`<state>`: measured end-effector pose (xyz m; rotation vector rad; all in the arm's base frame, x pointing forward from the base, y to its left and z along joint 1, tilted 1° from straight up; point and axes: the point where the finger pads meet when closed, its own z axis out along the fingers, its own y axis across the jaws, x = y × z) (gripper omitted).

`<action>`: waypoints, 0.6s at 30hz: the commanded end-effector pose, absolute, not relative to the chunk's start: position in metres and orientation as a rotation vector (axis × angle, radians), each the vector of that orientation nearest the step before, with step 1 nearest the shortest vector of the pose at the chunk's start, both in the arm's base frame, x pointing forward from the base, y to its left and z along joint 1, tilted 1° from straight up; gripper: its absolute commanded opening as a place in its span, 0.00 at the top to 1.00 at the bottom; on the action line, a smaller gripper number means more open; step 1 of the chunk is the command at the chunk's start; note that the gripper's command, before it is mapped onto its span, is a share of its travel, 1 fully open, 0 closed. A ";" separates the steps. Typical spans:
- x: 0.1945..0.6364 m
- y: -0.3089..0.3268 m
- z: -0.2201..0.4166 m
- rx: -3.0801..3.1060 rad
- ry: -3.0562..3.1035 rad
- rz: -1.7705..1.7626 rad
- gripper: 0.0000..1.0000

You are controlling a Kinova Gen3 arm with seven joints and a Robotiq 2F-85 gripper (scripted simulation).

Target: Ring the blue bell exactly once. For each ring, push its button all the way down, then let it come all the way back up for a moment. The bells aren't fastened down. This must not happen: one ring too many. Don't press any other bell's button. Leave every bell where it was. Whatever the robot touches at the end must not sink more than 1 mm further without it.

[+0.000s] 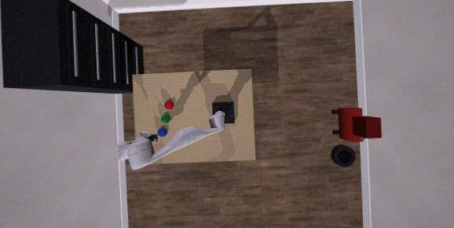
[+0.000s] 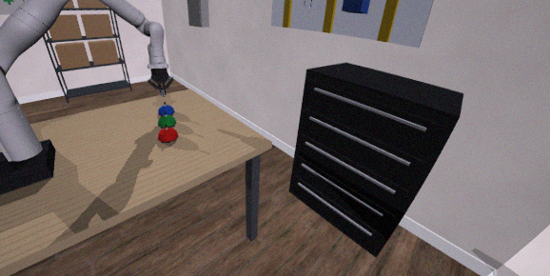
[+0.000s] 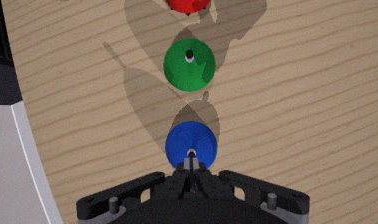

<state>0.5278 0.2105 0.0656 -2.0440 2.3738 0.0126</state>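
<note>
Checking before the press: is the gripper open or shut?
Shut, empty: the gripper fingers meet in one tip just above the blue bell.

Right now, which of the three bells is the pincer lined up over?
The blue bell, at the end of the row. The shut pincer points at its button; the green bell and red bell sit farther off.

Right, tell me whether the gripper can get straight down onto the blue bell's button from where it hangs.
Probably yes. The shut gripper hangs above the blue bell, its tips lined up with the button in the wrist view. Nothing lies between them, and the green bell sits apart, further along the row.
</note>
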 end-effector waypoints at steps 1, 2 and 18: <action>0.527 0.210 0.059 -2.047 2.377 0.015 1.00; 0.527 0.210 0.058 -2.047 2.377 0.015 1.00; 0.527 0.211 0.042 -2.047 2.377 0.015 1.00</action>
